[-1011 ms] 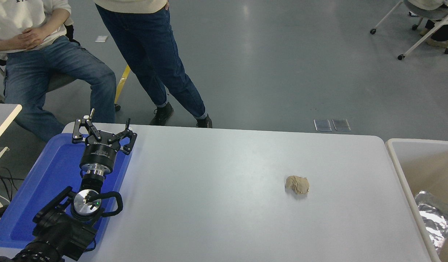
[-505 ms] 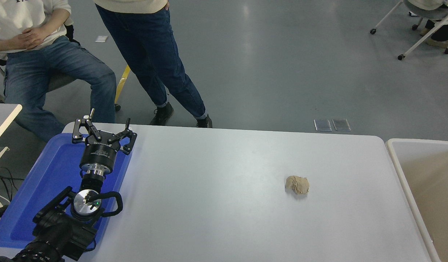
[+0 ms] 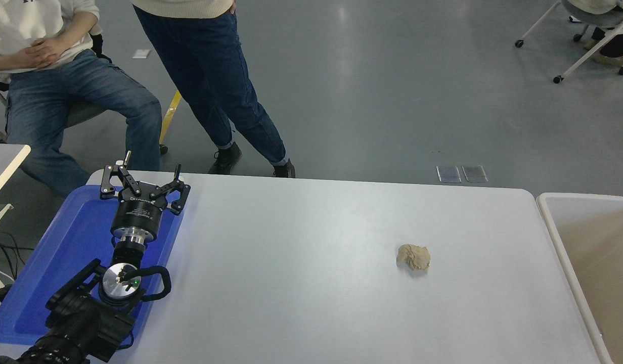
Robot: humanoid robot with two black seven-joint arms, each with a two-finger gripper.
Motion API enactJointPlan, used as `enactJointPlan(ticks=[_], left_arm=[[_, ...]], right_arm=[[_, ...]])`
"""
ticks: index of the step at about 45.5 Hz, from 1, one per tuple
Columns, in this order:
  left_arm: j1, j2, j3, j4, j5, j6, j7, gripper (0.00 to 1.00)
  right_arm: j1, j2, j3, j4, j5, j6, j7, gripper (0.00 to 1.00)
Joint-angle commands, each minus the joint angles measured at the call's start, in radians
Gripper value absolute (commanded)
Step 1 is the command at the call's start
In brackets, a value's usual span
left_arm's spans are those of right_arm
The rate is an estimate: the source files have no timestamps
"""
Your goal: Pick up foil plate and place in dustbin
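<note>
One gripper [image 3: 143, 183] shows, our left, parked over the blue tray [image 3: 63, 253] with fingers apart; the right is out of view. One crumpled paper ball [image 3: 413, 257] lies on the surface [image 3: 311, 283]; we risk mistaking it for the task's target. One dustbin [image 3: 569, 253] stands right; no foil plate shows. Three people wait beyond.

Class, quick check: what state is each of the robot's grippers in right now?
Left gripper: open, holding nothing, parked over the blue tray.
Right gripper: not in view, so its state cannot be told.
</note>
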Motion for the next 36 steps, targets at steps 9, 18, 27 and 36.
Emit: enactJointPlan(ticks=[9, 18, 27, 36], left_arm=[[0.0, 0.0, 0.0, 0.0, 0.0, -0.001, 0.0, 1.0], [0.0, 0.0, 0.0, 0.0, 0.0, 0.0, 0.0, 1.0], [-0.002, 0.0, 0.002, 0.0, 0.0, -0.001, 0.002, 1.0], [0.0, 0.0, 0.002, 0.0, 0.0, -0.001, 0.002, 1.0]], right_arm=[[0.301, -0.186, -0.25, 0.461, -0.017, 0.032, 0.001, 1.0], [0.595, -0.177, -0.584, 0.608, -0.007, 0.104, -0.001, 1.0], [0.842, -0.143, -0.798, 0.636, -0.008, 0.4, -0.001, 1.0], [0.986, -0.105, -0.925, 0.644, -0.011, 0.687, -0.001, 1.0]])
